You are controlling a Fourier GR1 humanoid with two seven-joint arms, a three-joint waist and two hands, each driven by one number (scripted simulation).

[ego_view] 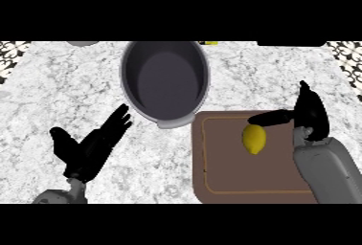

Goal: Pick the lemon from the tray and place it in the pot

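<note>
A yellow lemon (254, 139) lies on the brown tray (226, 177) at the lower right of the head view. My right hand (309, 115) hovers just right of the lemon, fingers straight and pointing away, thumb (269, 117) stretched out above the lemon's top end without clearly touching it. The grey pot (165, 81) stands at the upper middle, its inside bare, its near handle almost touching the tray's far left corner. My left hand (88, 146) rests open at the lower left, fingers up, apart from everything.
The white marbled counter (63, 86) spreads left of the pot. A small yellow-and-dark object (208, 43) peeks out behind the pot's rim. A grey shape (83, 43) sits at the far left edge, and patterned floor shows in both far corners.
</note>
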